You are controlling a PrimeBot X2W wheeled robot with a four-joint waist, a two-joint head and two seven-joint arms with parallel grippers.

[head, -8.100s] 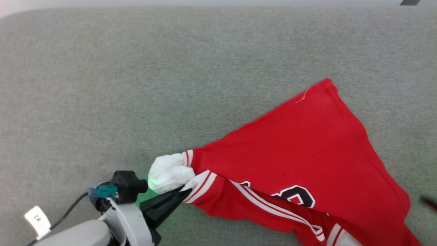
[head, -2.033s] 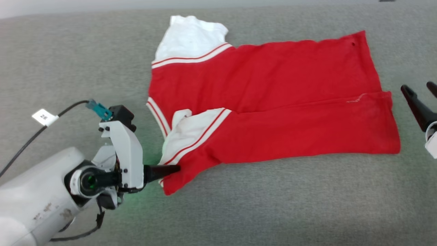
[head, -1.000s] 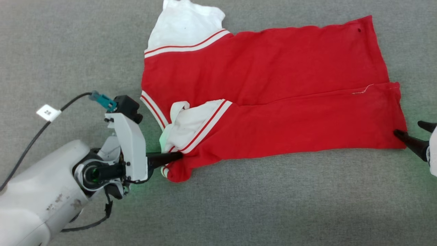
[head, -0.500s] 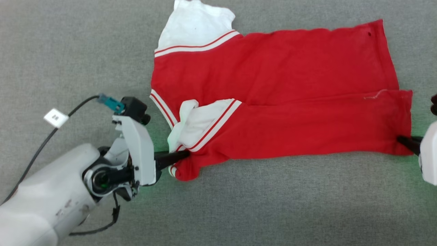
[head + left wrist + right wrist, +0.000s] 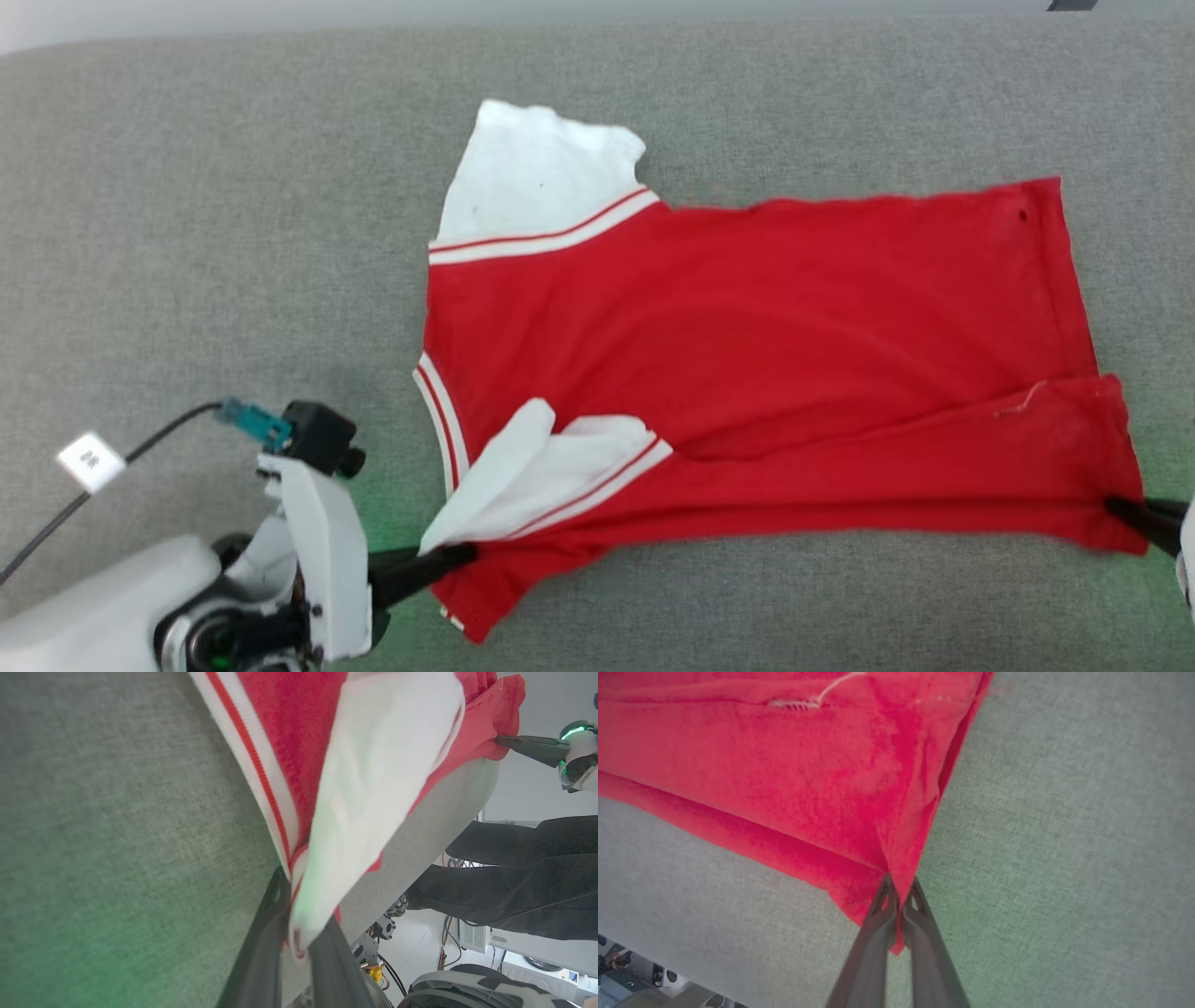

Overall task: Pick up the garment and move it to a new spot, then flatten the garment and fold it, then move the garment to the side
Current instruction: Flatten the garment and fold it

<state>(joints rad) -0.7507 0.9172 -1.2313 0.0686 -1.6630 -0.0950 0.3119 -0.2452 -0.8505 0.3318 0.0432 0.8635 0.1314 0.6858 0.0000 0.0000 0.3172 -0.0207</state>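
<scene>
Across the middle of the head view, the garment (image 5: pixel 747 317) lies sideways on the grey padded surface (image 5: pixel 215 233), with the collar end at frame left and the hem at frame right. It rests directly on the padding, not in any bin or basket. One white sleeve (image 5: pixel 532 177) lies flat at upper centre. The other sleeve (image 5: pixel 551 467) is doubled over the red body at lower centre, and a strip along the lower long edge is already turned onto the body.

The left gripper (image 5: pixel 453 558) is clamped on the cloth at the lower left, at the shoulder by the doubled sleeve. The right gripper (image 5: pixel 1125 511) is clamped on the lower hem corner at the right edge of the frame. In both wrist views the fingers pinch cloth, and the held edge hangs slightly clear of the padding.

Judged step: the lengthwise fold, with both ends of the lower edge secured. The next move likely calls for opening both grippers and letting go of the lower edge.
</scene>
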